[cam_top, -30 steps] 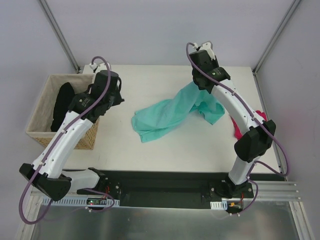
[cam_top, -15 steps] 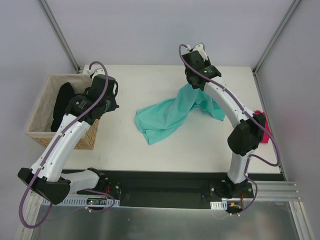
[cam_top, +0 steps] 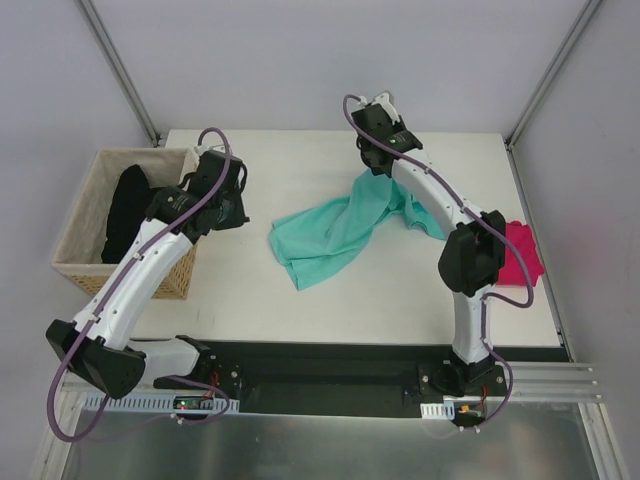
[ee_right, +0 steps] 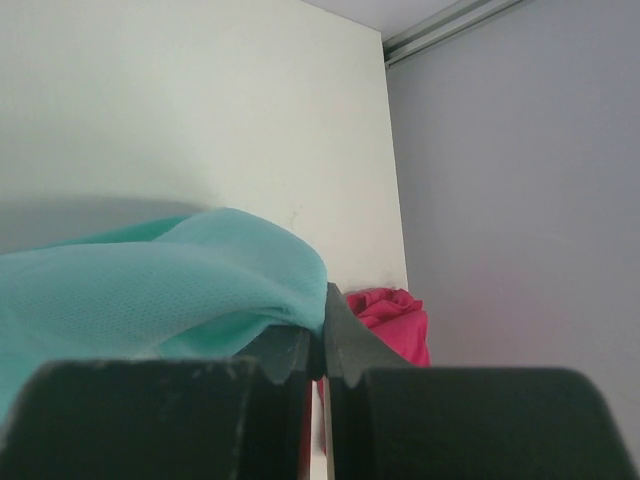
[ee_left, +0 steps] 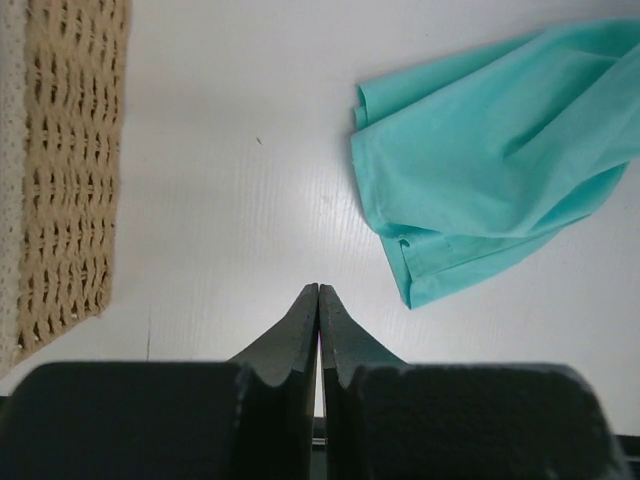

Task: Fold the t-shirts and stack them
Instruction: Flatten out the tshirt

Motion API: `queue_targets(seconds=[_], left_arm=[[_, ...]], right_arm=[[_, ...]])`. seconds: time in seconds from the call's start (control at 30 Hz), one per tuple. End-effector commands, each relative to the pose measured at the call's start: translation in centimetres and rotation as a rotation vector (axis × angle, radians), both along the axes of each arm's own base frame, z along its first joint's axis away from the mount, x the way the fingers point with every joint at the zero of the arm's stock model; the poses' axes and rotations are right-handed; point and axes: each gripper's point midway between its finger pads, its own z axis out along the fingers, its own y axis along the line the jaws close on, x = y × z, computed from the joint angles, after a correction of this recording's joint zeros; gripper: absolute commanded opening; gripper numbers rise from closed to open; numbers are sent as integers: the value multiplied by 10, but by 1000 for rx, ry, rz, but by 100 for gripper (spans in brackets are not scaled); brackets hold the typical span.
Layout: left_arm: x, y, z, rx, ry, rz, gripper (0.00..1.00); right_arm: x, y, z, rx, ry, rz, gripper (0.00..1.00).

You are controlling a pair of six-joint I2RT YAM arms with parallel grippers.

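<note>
- One soft teal-mint cloth t-shirt, pinched by the right gripper.
- One magenta-pink cloth t-shirt just beyond that gripper.
- The left gripper is pressed together, holding nothing.

The left arm rises from its base at the lower left of the top view and leans up and to the right, with its wrist bent over left of centre. The left gripper points downward, its fingers pressed flat together with nothing between them. The right arm stands up from the lower right with its elbow right of centre, and its forearm reaches up-left to the upper centre. The right gripper is pinched tight on a fold of the teal t-shirt.
</note>
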Motion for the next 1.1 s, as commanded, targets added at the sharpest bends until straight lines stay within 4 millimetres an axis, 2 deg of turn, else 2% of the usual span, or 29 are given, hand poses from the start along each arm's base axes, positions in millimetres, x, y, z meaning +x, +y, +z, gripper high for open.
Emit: queue_targets(seconds=[0.0, 0.27, 0.4, 0.53, 0.63, 0.67, 0.73, 0.77, 0.87, 1.07], left_arm=[[-5, -11, -12, -32, 62, -38, 0], [-3, -17, -13, -30, 72, -57, 0], [-3, -17, -14, -30, 73, -59, 0], [-7, -17, -15, -37, 80, -56, 0], [-10, -16, -17, -39, 86, -52, 0], [-12, -16, -17, -40, 88, -53, 0], [-13, -15, -19, -43, 91, -49, 0], [-15, -15, -19, -46, 94, -48, 0], [-17, -17, -27, -50, 119, -56, 0], [-18, -31, -47, -18, 188, -108, 0]], right_arm=[[14, 1, 24, 38, -86, 4, 1], [40, 17, 66, 83, -248, 87, 1], [48, 27, 69, 116, -277, 123, 1], [58, 39, 64, 161, -304, 171, 1], [66, 47, 54, 163, -306, 194, 2], [70, 48, 47, 156, -297, 188, 19], [70, 48, 42, 157, -289, 182, 41], [69, 47, 40, 153, -278, 181, 56], [65, 44, 40, 134, -271, 174, 64], [51, 28, 48, 94, -271, 149, 65]])
